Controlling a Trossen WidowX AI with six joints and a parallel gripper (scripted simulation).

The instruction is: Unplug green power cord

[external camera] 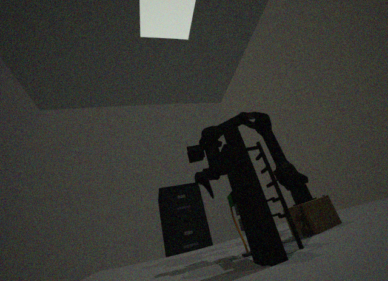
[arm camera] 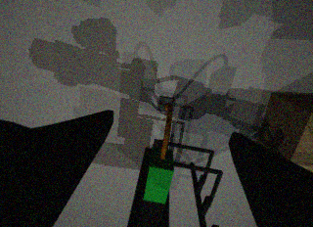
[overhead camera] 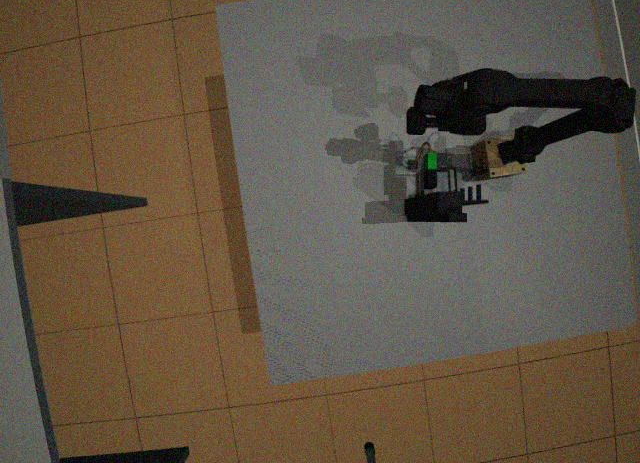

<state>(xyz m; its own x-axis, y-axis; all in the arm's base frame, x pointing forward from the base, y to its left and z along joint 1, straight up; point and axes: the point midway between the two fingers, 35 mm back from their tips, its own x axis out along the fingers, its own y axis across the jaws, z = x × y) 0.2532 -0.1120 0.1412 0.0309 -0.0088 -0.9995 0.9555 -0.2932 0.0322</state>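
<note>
spread wide, with nothing pinched: in the wrist view the left finger (arm camera: 54, 158) and the right finger (arm camera: 274, 178) stand well apart on either side of the green plug (arm camera: 158, 184). seen from above, gripper (overhead camera: 421, 121) hangs just beside and above that plug (overhead camera: 430, 161), apart from it. release looks done; best finished by lifting straight up and back, keeping both fingers wide so neither catches the orange cord (arm camera: 166, 131) or the dark power strip (overhead camera: 433, 208). plug is at the upright strip's side, up off the grey table (overhead camera: 361, 303). in the wrist view, long axis runs bottom to top, cord end pointing away from the camera. cannot tell whether the prongs are fully out.
</note>
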